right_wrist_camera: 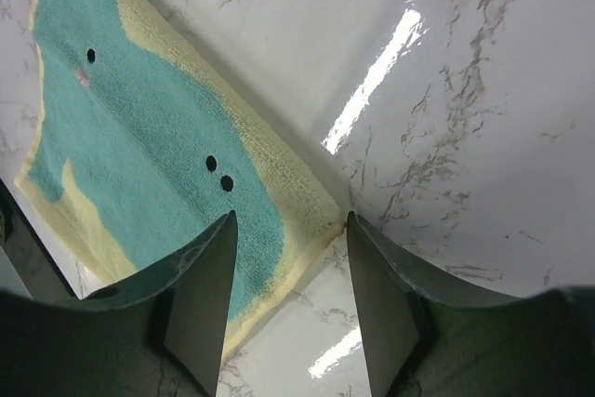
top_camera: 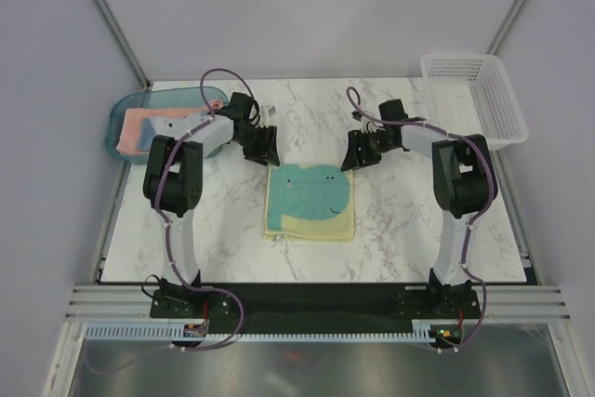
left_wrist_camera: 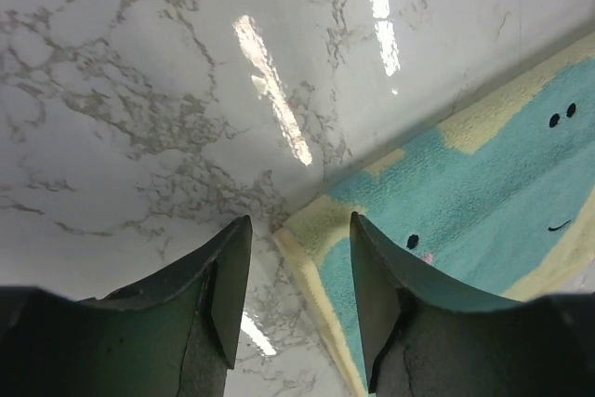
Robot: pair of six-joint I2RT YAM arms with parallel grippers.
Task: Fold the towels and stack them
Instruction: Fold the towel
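The pale yellow towel [top_camera: 310, 202] with its teal panel is laid flat at the middle of the marble bench [top_camera: 409, 230]. Its far corners are seen just beneath the left tool [top_camera: 263, 148] and the right tool [top_camera: 359, 151]. Both tools are spread apart with nothing gripped. At far left, the salmon-pink towel [top_camera: 138, 125] and the light blue towel [top_camera: 169, 125] are kept in the teal tray [top_camera: 115, 137]. The white mesh basket [top_camera: 502, 118] is set at far right.

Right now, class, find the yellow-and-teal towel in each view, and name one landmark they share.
Top external: towel flat at the table's centre.
Left wrist: right side, corner just beyond the left fingers.
Right wrist: left half, corner just beyond the right fingers.
Shared landmark: the white marble tabletop.
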